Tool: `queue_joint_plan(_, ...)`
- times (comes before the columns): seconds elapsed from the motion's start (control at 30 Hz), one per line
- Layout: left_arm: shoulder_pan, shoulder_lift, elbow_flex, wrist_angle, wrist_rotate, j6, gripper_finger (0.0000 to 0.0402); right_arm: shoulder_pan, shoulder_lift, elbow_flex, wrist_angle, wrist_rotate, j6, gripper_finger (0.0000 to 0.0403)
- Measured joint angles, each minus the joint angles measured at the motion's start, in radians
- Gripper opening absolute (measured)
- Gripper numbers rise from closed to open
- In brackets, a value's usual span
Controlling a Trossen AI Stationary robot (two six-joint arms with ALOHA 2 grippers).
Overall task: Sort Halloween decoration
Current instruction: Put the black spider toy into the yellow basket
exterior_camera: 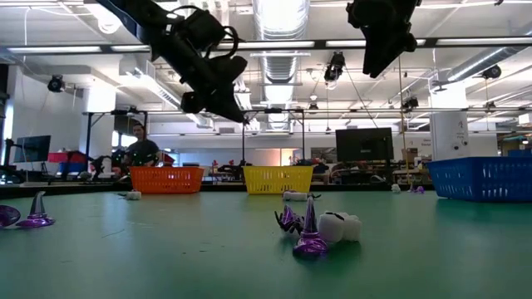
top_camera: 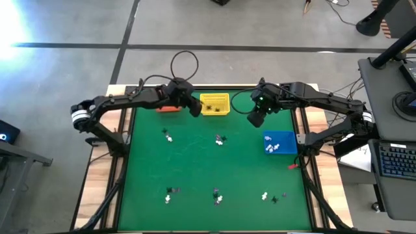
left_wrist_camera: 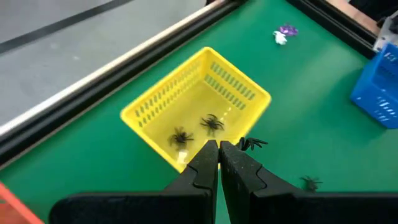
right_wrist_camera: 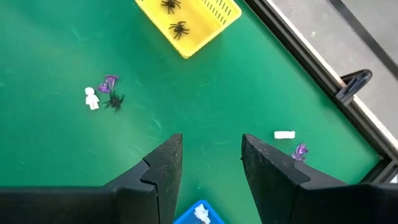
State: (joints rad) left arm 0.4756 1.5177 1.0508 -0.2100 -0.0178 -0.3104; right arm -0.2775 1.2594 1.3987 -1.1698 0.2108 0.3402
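Observation:
The Halloween decoration lies as tiny white, black and purple trinkets in small groups on the green table: and several along the near edge. Two black spiders lie in the yellow basket. White trinkets lie in the blue basket. My left gripper hangs shut just beside the yellow basket's near left corner, with a black spider at its fingertips. My right gripper hangs open above the table between the yellow and blue baskets, nothing between its fingers. My left gripper has the black spider at the very tips of its shut fingers. The spider's legs stick out to one side of the tips. The fingers slant down toward the yellow basket, and the spider is clear of the table. The pinched part is hidden by the fingers.
An orange basket stands at the far edge, left of the yellow one and partly under my left arm. One more spider lies on the table near my left gripper. A white piece and a purple one lie by the far right rail.

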Motion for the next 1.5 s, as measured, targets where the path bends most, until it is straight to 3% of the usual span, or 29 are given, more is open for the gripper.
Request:
queue_joint_plan(0.33,0.035,0.100,0.000,0.064,0.020,0.039,0.0000,0.000,0.000,0.000,0.000,0.000,0.151,0.0157)
queue_joint_plan(0.5,0.046,0.169,0.036,0.113,0.089,0.060,0.0000,0.000,0.000,0.000,0.000,0.000,0.220,0.0157)
queue_joint_plan(0.73,0.049,0.279,0.148,0.037,0.090,0.102,0.0000,0.000,0.000,0.000,0.000,0.000,0.281,0.0157)
queue_joint_plan(0.93,0.060,0.352,0.272,-0.168,0.087,0.239,0.0000,0.000,0.000,0.000,-0.003,0.000,0.316,0.0157)
queue_joint_plan(1.23,0.064,0.360,0.316,-0.203,0.088,0.312,0.0003,0.000,0.000,-0.010,-0.004,0.000,0.341,0.0157)
queue_joint_plan(1.5,0.067,0.361,0.326,-0.219,0.088,0.350,0.0052,0.000,0.001,-0.021,-0.004,0.000,0.341,0.0157)
